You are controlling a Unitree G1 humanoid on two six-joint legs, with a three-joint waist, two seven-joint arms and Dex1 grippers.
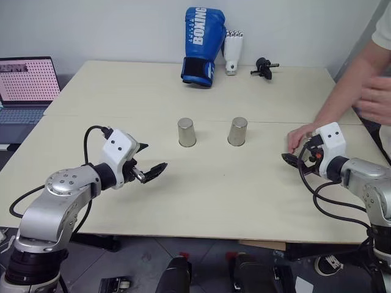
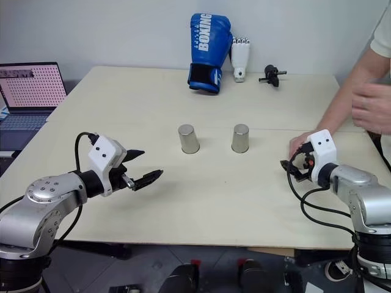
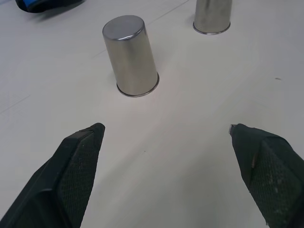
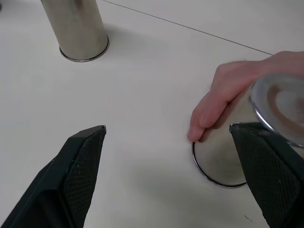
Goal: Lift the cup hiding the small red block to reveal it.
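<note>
Two silvery metal cups stand upside down mid-table, one on the left and one on the right. A third upturned cup sits at the right in front of my right gripper, with a person's hand resting its fingers on it. The small red block is hidden. My left gripper hovers open, short of the left cup and apart from it. Near the person's hand, my right gripper is open and holds nothing.
A blue boxing glove, a white robotic hand and a small black gadget lie at the table's far edge. A laptop stands off the table's left side. The person's other hand hovers at the right.
</note>
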